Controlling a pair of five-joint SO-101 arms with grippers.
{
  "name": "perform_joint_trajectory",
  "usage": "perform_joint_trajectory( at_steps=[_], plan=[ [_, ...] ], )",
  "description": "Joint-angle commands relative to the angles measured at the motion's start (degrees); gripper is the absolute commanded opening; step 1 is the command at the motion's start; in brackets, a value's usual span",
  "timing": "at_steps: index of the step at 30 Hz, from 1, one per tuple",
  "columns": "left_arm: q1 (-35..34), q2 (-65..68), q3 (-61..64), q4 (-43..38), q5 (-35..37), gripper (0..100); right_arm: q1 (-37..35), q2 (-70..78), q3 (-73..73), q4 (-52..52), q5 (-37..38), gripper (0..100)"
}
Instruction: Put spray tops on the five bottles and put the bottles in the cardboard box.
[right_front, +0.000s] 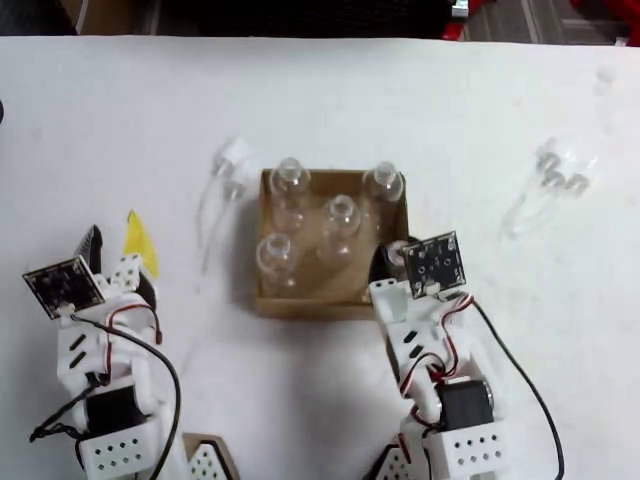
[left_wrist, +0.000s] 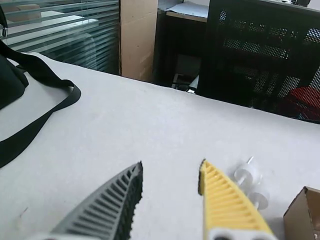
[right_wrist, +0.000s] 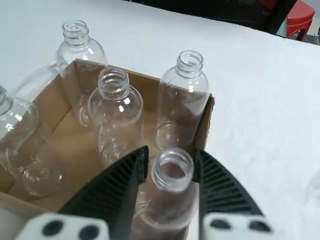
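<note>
High view: a white table carries the cardboard box at its middle, with both arm bases at the near edge. In the left wrist view, a black mesh panel, a brown cardboard board and slatted glazing stand beyond the table edge. A black strap lies on the table top.

All five bottles stand upright, long axis vertical, open necks pointing up and uncapped. Four bottles stand free in the box. The fifth bottle is at the box corner nearest the right arm (whether its base rests on the box floor cannot be determined).

Right gripper: black fingers closed against both sides of the fifth bottle's neck.

Left gripper: grey and yellow fingers spread apart with nothing between them, over bare table left of the box.

Spray tops: one cluster lies flat just left of the box. A second cluster lies well to its right.
</note>
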Motion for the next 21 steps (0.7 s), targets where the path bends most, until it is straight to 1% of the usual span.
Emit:
perform_joint_trajectory(
  at_steps=[1,8,13,15,17,19,21],
  plan=[
    [0.57,-0.22,-0.18,0.18,-0.44,18,-0.22,0.13,-2.46,0.57,0.97,14.5],
    [0.66,-0.22,-0.18,0.18,-0.18,18,0.4,0.13,-15.21,6.9,0.44,14.8],
    [-0.13,-0.48,-0.18,0.18,0.0,18,0.66,0.13,-20.57,11.91,0.35,14.8],
    [-3.82,-0.48,-0.62,0.18,0.09,18,3.3,0.13,-22.33,13.14,-1.32,14.8],
    [-6.64,-0.48,-0.62,-0.26,2.37,18,8.13,0.66,-24.0,13.49,-3.25,14.8],
    [-6.73,-0.48,-0.88,-0.26,4.57,18,12.62,0.75,-24.26,13.49,-5.27,14.8],
    [-5.67,-0.48,-1.76,0.18,2.02,18,15.6,0.84,-23.65,14.11,-7.03,14.7]
  ],
)
